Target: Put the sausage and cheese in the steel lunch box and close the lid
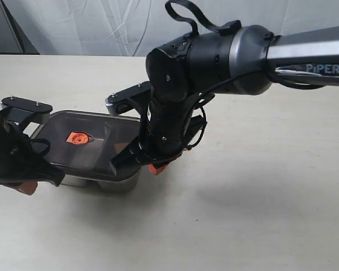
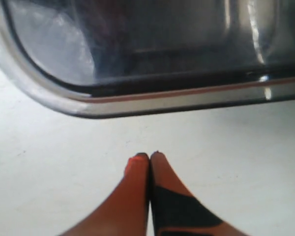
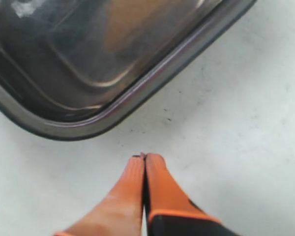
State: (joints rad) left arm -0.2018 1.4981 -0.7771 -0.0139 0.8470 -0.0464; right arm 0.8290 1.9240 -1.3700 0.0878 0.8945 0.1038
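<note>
The steel lunch box (image 1: 120, 183) stands on the pale table with the dark translucent lid (image 1: 96, 148) lying on top of it, its orange valve (image 1: 78, 138) facing up. The sausage is hidden from view; the cheese shows through the lid as a tan patch. My left gripper (image 1: 27, 187) is shut and empty just off the box's left front corner; in the left wrist view its tips (image 2: 149, 156) hover over bare table beside the box's rim (image 2: 152, 101). My right gripper (image 1: 157, 168) is shut and empty at the box's right front corner; its orange fingers (image 3: 160, 187) point down at bare table beside the lidded box (image 3: 118, 105).
The right arm's black wrist (image 1: 175, 107) looms over the box's right end. The left arm's black body (image 1: 5, 152) covers the box's left edge. A black metal bracket (image 1: 124, 101) sits behind the box. Pale table (image 1: 254, 186) stretches to the right and front.
</note>
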